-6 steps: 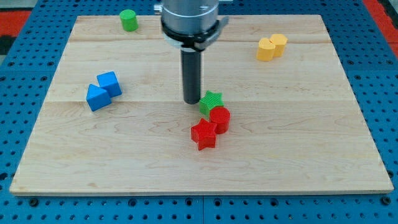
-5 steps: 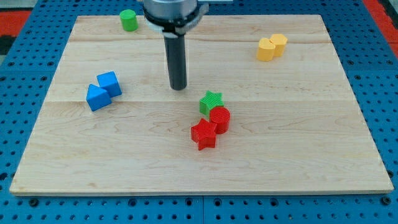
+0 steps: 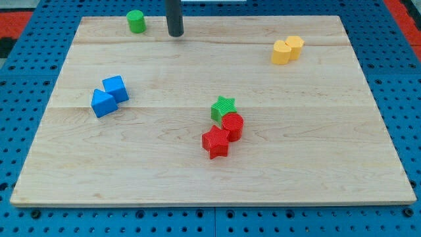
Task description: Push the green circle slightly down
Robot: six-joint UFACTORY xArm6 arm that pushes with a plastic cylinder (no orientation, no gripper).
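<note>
A: State the work surface.

B: A blue perforated base plate (image 3: 395,99) carries a pale rectangular wooden board (image 3: 210,158) that fills most of the view. A red area shows at the far left corner of the scene.

A: State the end effector.

B: A straight dark rod enters from the far edge of the view. My tip (image 3: 175,35) rests on the far part of the board. The rod has no jaws, so nothing opens, closes or clamps; it touches no block.

A: Locate the task item.

B: The green circle block (image 3: 136,21) stands at the far edge of the board, left of centre. It is near my tip, on its left and slightly farther away, with a clear strip of wood between them.

A: List the other blocks.

B: Two blue blocks sit at the left, touching: a blue cube (image 3: 116,87) and, nearer and left of it, a blue angular block (image 3: 102,103). Near the centre three blocks touch in a cluster: a green star block (image 3: 223,106) farthest, a red round block (image 3: 233,125) just nearer it, and a red star block (image 3: 215,141) nearest. At the far right, two yellow rounded blocks (image 3: 287,49) touch side by side.
</note>
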